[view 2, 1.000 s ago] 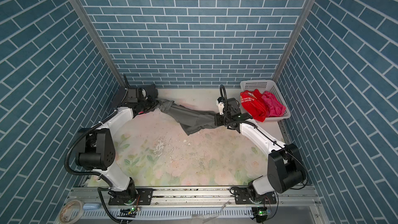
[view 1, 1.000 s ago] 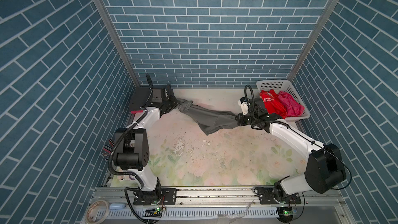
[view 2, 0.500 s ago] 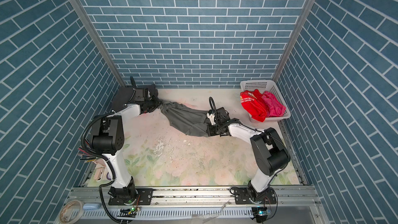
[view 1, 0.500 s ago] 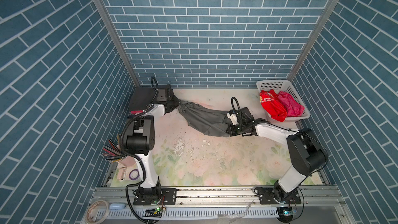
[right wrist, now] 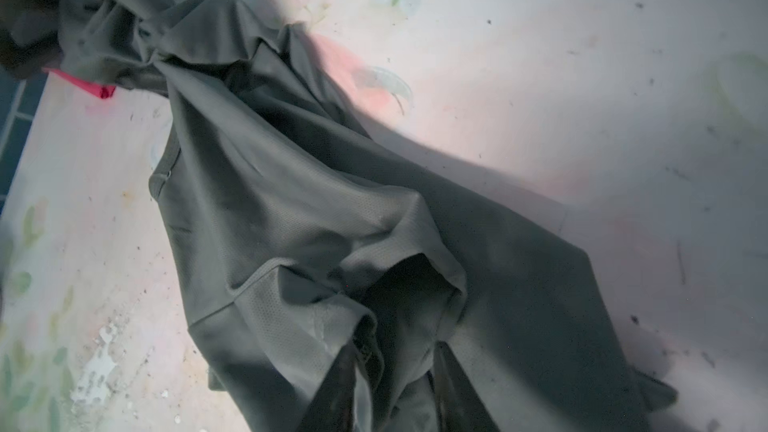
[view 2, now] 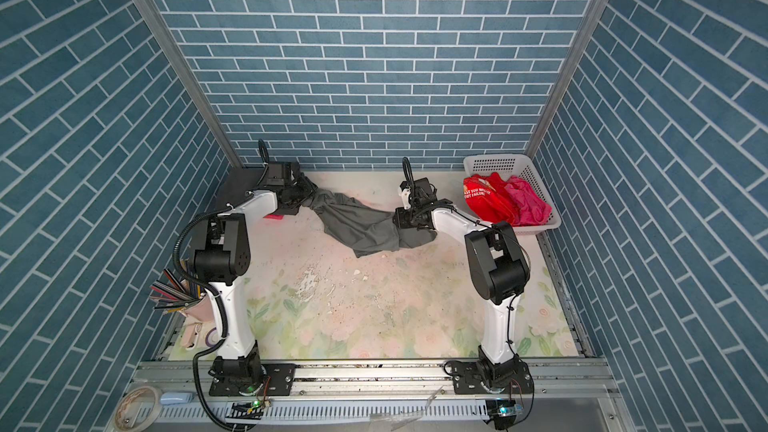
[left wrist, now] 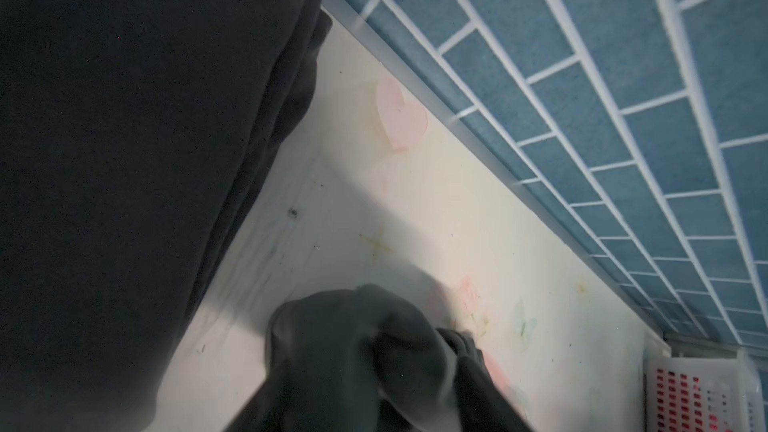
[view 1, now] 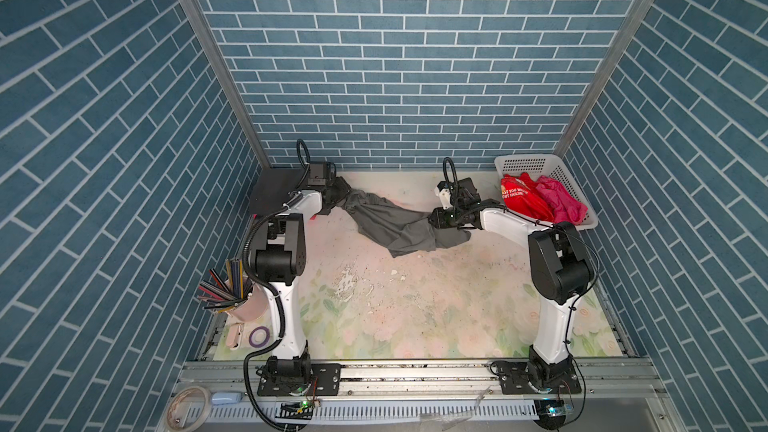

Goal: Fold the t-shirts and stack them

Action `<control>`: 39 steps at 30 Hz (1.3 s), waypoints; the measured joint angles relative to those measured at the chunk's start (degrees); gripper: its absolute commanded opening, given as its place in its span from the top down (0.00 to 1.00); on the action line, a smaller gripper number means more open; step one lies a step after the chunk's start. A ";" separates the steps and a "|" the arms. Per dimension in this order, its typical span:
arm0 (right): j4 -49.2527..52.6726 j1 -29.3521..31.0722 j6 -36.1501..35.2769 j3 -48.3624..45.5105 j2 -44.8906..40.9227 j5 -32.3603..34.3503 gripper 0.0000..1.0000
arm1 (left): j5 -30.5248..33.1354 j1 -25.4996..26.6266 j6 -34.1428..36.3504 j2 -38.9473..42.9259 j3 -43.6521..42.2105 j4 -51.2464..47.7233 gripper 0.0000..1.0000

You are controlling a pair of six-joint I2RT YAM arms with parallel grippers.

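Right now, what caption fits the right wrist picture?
Crumpled grey t-shirt sprawled across the flowery table.

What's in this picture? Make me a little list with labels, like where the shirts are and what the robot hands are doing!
Grey t-shirt: crumpled on the table, stretched between both grippers
Left gripper: at the shirt's back-left end; open or shut unclear
Right gripper: at the other end, fingers apart with grey cloth between them; grip unclear
Basket: white, back right corner
In basket: red t-shirt with white lettering, pink t-shirt
Dark cloth pile: back left corner, beside the left gripper
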State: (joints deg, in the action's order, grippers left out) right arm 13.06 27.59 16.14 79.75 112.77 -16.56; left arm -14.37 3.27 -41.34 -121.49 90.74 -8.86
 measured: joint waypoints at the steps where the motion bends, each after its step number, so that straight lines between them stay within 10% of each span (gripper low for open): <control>1: -0.07 0.07 -0.15 -0.68 -0.33 0.44 0.42 | 0.07 0.33 0.15 0.92 -0.48 -0.85 0.12; 8: 1.20 2.99 -0.50 -11.54 -10.60 5.75 0.18 | 1.25 4.07 1.25 14.53 -7.45 -3.54 0.12; 21: -6.80 6.78 2.95 -23.47 -13.90 6.25 0.15 | 4.59 12.61 3.69 31.54 -25.31 -3.52 0.12; 25: -10.23 7.41 4.87 -23.28 -10.49 4.39 0.27 | 1.90 14.97 3.39 30.18 -28.94 -2.86 0.12; 31: -12.46 7.61 6.29 -18.69 -5.35 3.08 0.97 | 0.81 14.69 2.45 28.85 -31.93 -1.53 0.12; 39: -11.08 7.61 6.51 -15.56 -9.75 3.26 1.00 | -1.70 14.64 -1.40 22.97 -33.33 4.57 0.18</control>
State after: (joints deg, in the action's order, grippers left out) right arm 1.98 35.20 22.65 64.18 103.02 -13.30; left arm -16.08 17.91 -42.74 -98.52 57.41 -4.29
